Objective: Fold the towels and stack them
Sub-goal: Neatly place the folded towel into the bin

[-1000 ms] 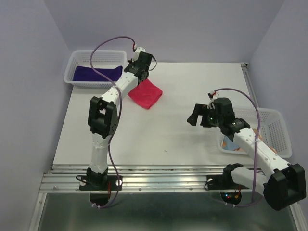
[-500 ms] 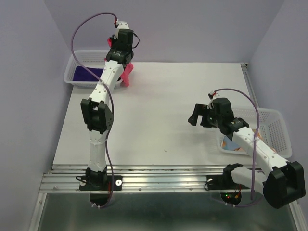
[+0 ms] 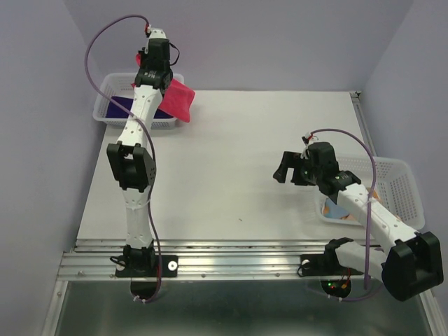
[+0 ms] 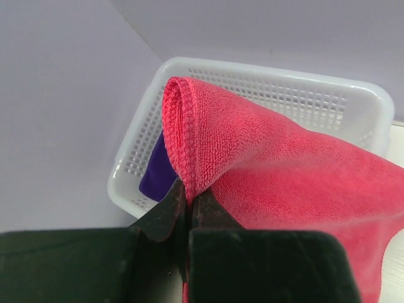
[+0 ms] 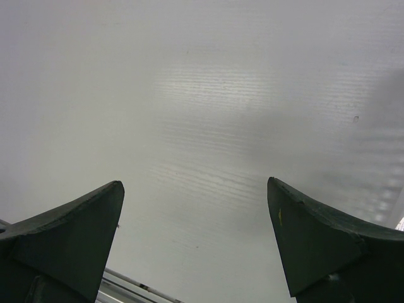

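My left gripper (image 3: 162, 89) is shut on the folded pink-red towel (image 3: 178, 99), lifted at the back left over the near rim of the white basket (image 3: 105, 105). In the left wrist view the fingers (image 4: 170, 205) pinch the towel's (image 4: 265, 164) folded edge, and it hangs to the right. A deep purple towel (image 3: 117, 106) (image 4: 156, 173) lies inside that basket (image 4: 126, 170). My right gripper (image 3: 285, 169) (image 5: 196, 189) hovers open over bare table at mid right, holding nothing. A patterned blue, orange and white towel (image 3: 337, 210) lies in the right basket (image 3: 402, 183), partly hidden by the right arm.
The white table (image 3: 238, 161) spreads between the two arms. Lavender walls close in at left, back and right. A metal rail (image 3: 231, 262) runs along the near edge, with both arm bases on it.
The left arm has lifted the pink-red towel off the table and swung it back and left to the purple towel's basket. The right arm has not moved.
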